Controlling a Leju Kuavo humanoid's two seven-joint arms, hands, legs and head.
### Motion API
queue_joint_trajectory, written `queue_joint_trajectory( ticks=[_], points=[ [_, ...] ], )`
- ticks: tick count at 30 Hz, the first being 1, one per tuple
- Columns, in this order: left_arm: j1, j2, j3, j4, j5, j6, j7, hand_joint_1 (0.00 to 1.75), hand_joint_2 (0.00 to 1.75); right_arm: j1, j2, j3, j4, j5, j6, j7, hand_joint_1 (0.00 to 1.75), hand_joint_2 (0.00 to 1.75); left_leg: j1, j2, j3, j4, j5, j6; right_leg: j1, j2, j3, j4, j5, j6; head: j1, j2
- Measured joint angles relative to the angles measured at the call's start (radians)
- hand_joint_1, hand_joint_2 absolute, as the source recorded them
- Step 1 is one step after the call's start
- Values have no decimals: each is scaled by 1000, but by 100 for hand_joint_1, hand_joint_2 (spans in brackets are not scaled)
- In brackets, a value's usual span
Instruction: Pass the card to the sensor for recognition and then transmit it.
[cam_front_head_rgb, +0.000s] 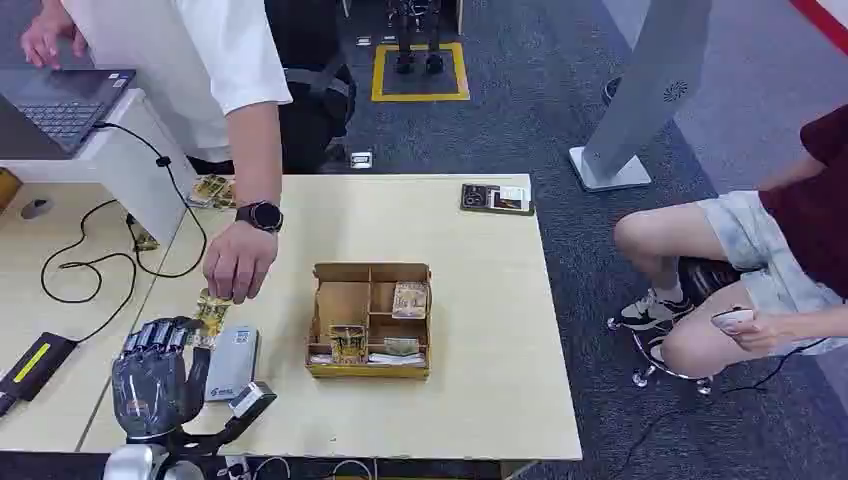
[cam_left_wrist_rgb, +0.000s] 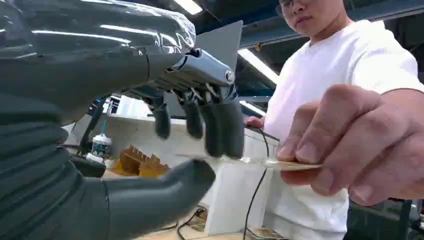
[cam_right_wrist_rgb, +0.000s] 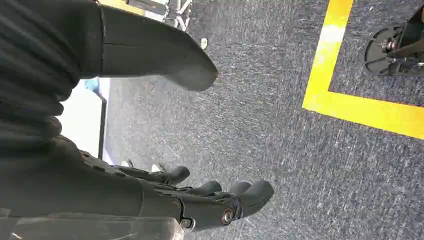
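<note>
A person's hand offers the card between the left hand's closed fingers, above the desk. Next, I judge, the person must let go of it.

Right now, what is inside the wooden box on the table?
The wooden box has compartments; gold cards stand in some, others look empty. Anything under the cards is covered.

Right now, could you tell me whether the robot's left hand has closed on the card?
Yes: the left hand is closed, thumb and fingers together on the card, which the person's hand pinches.
</note>
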Motion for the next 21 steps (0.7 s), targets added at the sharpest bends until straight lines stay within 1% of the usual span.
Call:
queue_joint_trajectory(
  ticks=[2, 7, 21],
  points=[
    [0, 0, 1, 0, 3, 0, -1, 175, 175, 0, 0, 0, 0, 0, 0, 0, 0, 175, 0, 0, 0, 0, 0, 0, 0, 0, 0, 0, 0, 0, 0, 0],
    [1, -1, 12, 0, 5, 0, -32, 175, 175, 0, 0, 0, 0, 0, 0, 0, 0, 175, 0, 0, 0, 0, 0, 0, 0, 0, 0, 0, 0, 0, 0, 0],
    [2, -2, 29, 0, 12, 0, -50, 175, 175, 0, 0, 2, 0, 0, 0, 0, 0, 175, 0, 0, 0, 0, 0, 0, 0, 0, 0, 0, 0, 0, 0, 0]
  ],
)
